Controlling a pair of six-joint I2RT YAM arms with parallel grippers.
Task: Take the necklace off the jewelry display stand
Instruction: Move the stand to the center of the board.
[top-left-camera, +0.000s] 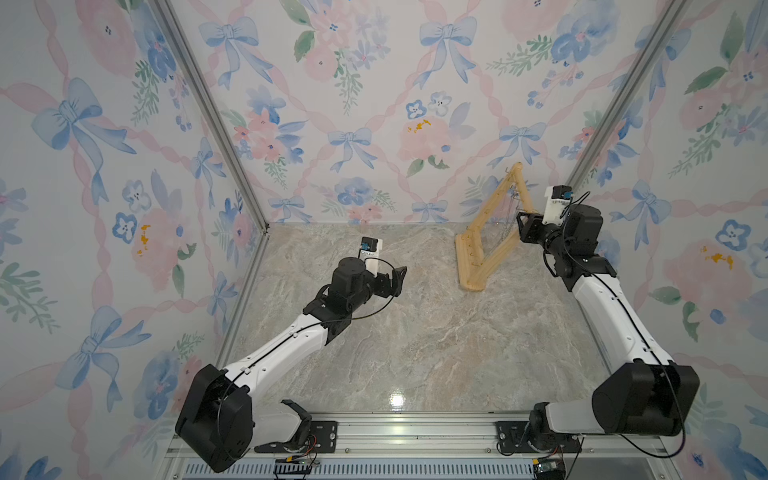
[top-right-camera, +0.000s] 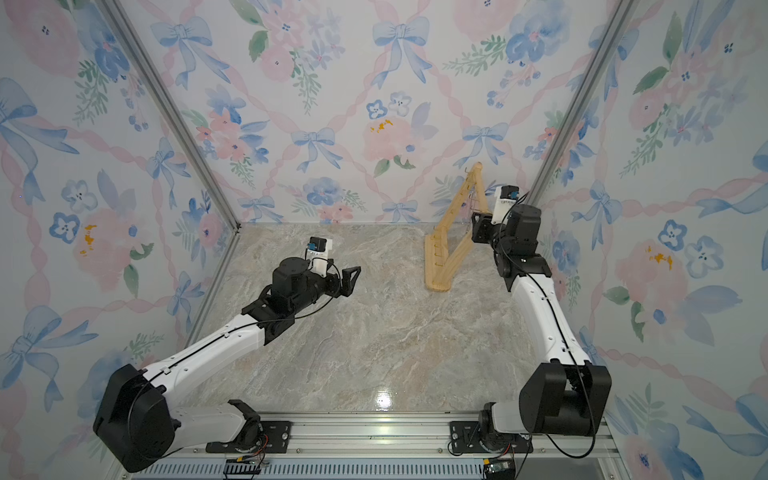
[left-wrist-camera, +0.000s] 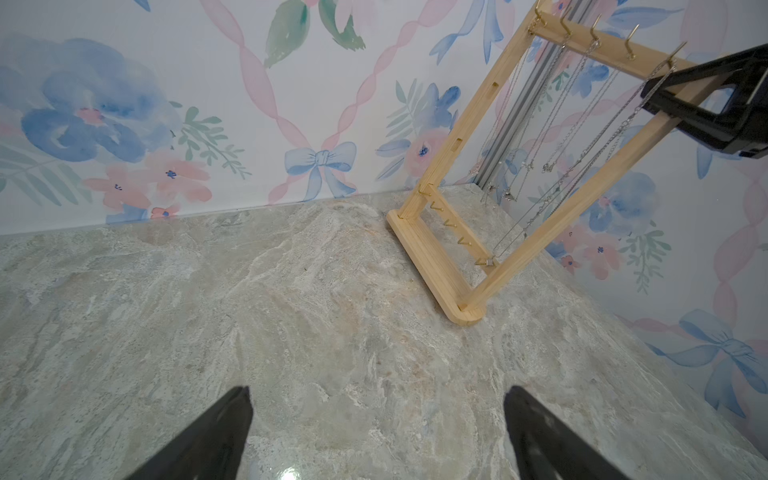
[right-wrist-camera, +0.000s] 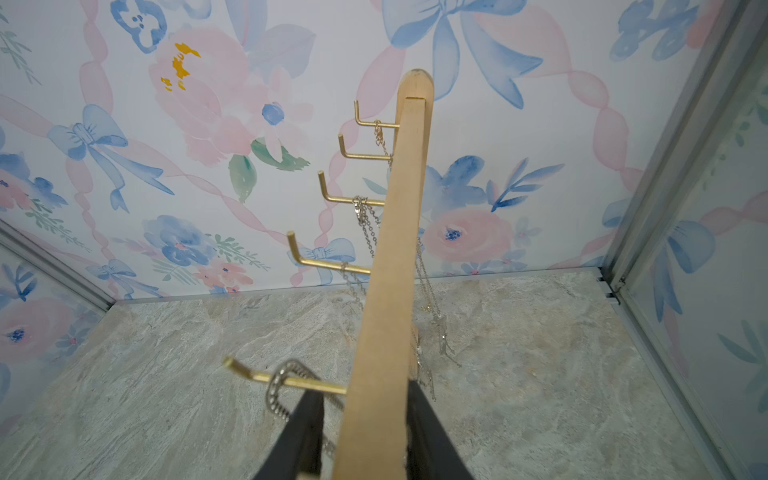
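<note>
left gripper (left-wrist-camera: 378, 388): jaws spread, empty, well apart from jewelry display stand (left-wrist-camera: 428, 266) | right gripper (right-wrist-camera: 362, 390): straddles stand's top bar (right-wrist-camera: 399, 187), grip unclear | necklace (right-wrist-camera: 274, 380): looped on end hook (right-wrist-camera: 257, 375) there | risk: squeezing bar, not necklace, could tip stand

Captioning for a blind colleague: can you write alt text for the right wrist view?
The right gripper straddles the top bar of the wooden jewelry display stand, beside the nearest gold hook, where a silver necklace hangs. Four more gold hooks run along the bar, some with thin chains, above a marbled table and floral wallpaper.
</note>
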